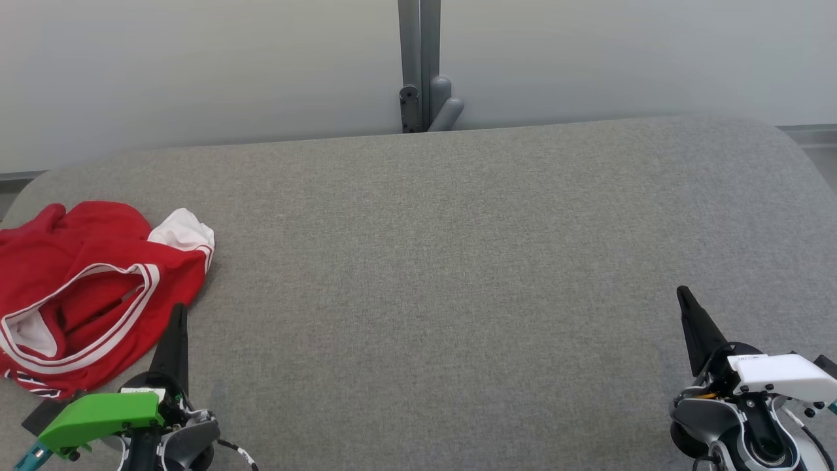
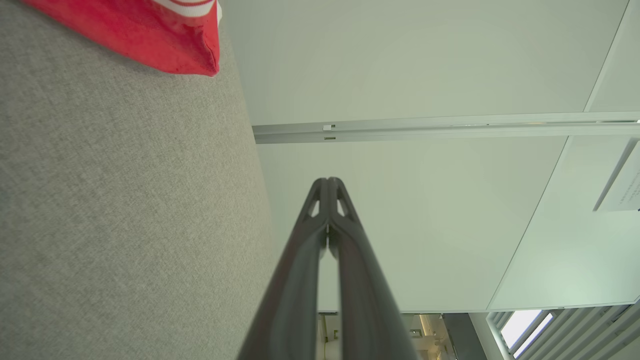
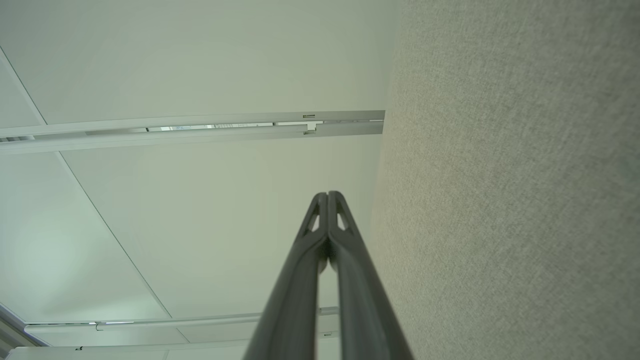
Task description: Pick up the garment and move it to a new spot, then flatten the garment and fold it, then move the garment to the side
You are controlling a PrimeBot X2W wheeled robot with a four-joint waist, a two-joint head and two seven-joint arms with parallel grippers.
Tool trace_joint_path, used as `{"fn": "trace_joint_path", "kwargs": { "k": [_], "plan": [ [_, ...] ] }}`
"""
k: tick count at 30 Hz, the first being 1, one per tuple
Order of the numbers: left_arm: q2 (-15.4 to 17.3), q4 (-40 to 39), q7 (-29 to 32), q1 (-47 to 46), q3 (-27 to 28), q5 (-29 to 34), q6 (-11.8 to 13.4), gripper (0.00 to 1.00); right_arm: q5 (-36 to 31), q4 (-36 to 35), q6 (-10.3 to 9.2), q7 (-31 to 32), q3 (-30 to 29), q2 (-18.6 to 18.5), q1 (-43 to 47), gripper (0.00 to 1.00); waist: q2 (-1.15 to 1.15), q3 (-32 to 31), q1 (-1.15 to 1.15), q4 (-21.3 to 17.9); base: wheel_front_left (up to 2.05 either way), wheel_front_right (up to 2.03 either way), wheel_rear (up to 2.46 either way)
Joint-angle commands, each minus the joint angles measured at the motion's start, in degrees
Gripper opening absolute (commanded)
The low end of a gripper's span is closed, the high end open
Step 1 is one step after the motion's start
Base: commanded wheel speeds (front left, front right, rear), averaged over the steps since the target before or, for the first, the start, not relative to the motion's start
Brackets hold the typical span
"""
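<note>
The garment [image 1: 85, 288] is a red jersey with white trim, lying crumpled at the left edge of the grey padded table [image 1: 444, 261]. A red corner of the garment [image 2: 150, 40] also shows at the top left of the left wrist view. My left gripper [image 1: 178, 309] sits at the lower left, just right of the jersey's lower hem, shut with nothing between its fingers [image 2: 327, 182]. My right gripper [image 1: 683, 292] rests at the lower right, far from the garment, also shut and empty, its tips [image 3: 327, 195] pressed together.
A grey metal post [image 1: 422, 65] stands behind the table's far edge against a pale wall. The table's rounded corners lie at the far left and far right. Grey fabric surface stretches between the two grippers.
</note>
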Motion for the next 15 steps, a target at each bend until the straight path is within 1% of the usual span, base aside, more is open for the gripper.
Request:
{"fn": "trace_joint_path", "kwargs": {
  "k": [1,15],
  "plan": [
    [0.32,0.02,-0.05,-0.92,0.28,0.07,-0.25,0.0,0.45,-0.19,0.02,0.21,-0.03,-0.28,-0.49,0.0,0.63,0.0,0.0,0.0,0.0,0.0,0.0],
    [0.32,0.02,-0.05,-0.92,0.28,0.07,-0.25,0.0,0.44,-0.19,0.02,0.21,-0.03,-0.29,-0.49,0.0,0.63,0.0,0.0,0.0,0.0,0.0,0.0]
  ]
}}
